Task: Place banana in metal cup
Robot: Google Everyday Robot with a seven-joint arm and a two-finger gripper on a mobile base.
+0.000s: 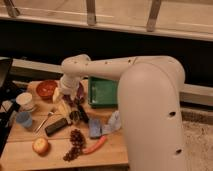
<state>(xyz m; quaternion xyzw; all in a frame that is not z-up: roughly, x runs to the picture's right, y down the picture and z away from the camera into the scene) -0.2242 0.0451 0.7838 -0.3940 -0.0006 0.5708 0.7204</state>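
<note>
The white arm reaches in from the right, and its gripper [70,107] points down over the left-middle of the wooden table [55,155]. The pale-yellow banana [61,100] shows right at the gripper's left side, touching or very close to it. Whether it is gripped I cannot tell. The metal cup shows just in front of and below the gripper.
A red bowl [46,89], white cup [25,100] and light-blue cup [23,119] stand at the left. A fork [44,121], black block [56,126], apple [40,146], grapes [75,142], carrot [95,145] and blue cloth [97,127] lie in front. A green tray [102,92] sits behind.
</note>
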